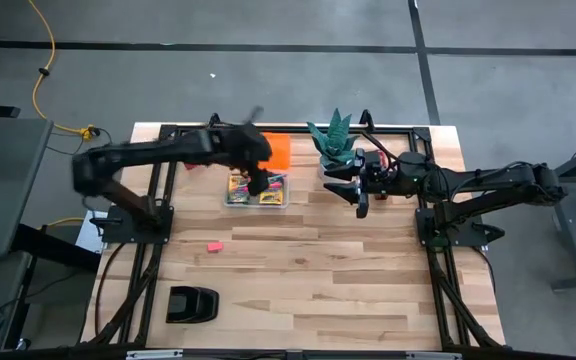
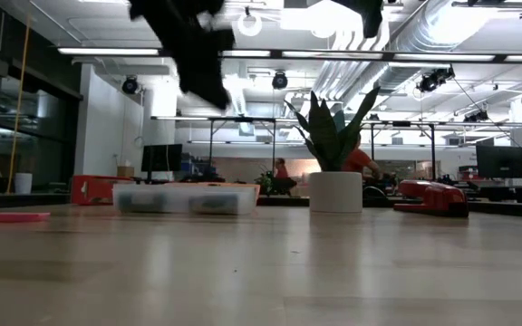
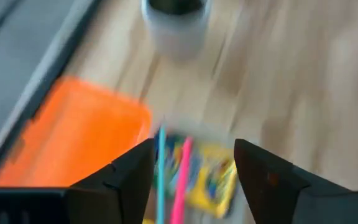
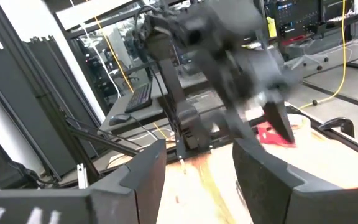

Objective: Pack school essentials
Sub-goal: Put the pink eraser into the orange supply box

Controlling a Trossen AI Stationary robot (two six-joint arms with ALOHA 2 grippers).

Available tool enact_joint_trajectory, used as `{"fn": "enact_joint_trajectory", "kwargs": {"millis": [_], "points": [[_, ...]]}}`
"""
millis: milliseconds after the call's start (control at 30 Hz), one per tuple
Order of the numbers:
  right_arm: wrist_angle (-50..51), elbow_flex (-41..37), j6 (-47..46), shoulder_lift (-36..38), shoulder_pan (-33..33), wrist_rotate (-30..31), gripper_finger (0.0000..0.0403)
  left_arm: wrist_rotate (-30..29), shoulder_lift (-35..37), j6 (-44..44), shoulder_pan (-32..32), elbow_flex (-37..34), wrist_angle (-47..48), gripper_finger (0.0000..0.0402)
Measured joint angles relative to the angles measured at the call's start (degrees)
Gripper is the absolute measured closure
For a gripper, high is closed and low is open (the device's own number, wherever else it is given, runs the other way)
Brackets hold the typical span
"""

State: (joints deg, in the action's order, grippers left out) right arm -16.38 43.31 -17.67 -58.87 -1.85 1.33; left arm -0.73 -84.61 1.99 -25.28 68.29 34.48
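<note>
A clear container (image 1: 258,192) sits at the table's far middle. In the left wrist view it holds a yellow crayon box (image 3: 213,180), a teal pen (image 3: 161,165) and a pink pen (image 3: 182,168). My left gripper (image 1: 258,183) moves open well above the container, its fingers (image 3: 194,168) apart over the pens and touching nothing. A tiny pink eraser (image 1: 214,244) lies flat on the wood nearer the front, left of centre. My right gripper (image 1: 361,205) hovers open and empty to the right of the container, beside the plant (image 1: 336,140).
An orange lid (image 1: 278,150) lies flat behind the container. The potted plant in its white pot (image 2: 336,192) stands right of it. A black object (image 1: 190,303) sits near the front left. A red object (image 2: 433,196) lies at the far right. Black frame rails border the table.
</note>
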Motion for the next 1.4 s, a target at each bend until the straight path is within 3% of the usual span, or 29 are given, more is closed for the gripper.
{"fn": "enact_joint_trajectory", "kwargs": {"millis": [167, 300, 467, 633, 800, 1400], "points": [[0.9, 0.0, 0.13, 0.0, 0.0, 0.01, 0.0224, 5.45, 12.48, -7.35, 1.44, -0.02, -7.57, 0.0191], [0.98, 0.0, 0.15, 0.0, 0.0, 0.0, 0.0224, 5.19, 21.16, -9.37, 5.63, -1.9, -17.39, 0.019], [1.14, 0.0, 0.83, 0.0, 0.0, 0.0, 0.0224, 0.14, 30.46, -11.86, 12.7, -13.66, -36.29, 0.019], [1.12, 0.0, 4.09, 0.0, 0.0, 0.0, 0.0224, -6.78, 36.97, -12.58, 18.94, -25.09, -44.15, 0.019], [1.1, 0.0, 6.11, 0.0, 0.0, 0.0, 0.0224, -11.12, 39.98, -12.44, 21.71, -28.75, -44.63, 0.019], [0.88, 0.0, 8.74, 0.0, 0.0, -0.01, 0.0224, -10.02, 40.28, -9.3, 21.68, -28.74, -44.58, 0.019]]}}
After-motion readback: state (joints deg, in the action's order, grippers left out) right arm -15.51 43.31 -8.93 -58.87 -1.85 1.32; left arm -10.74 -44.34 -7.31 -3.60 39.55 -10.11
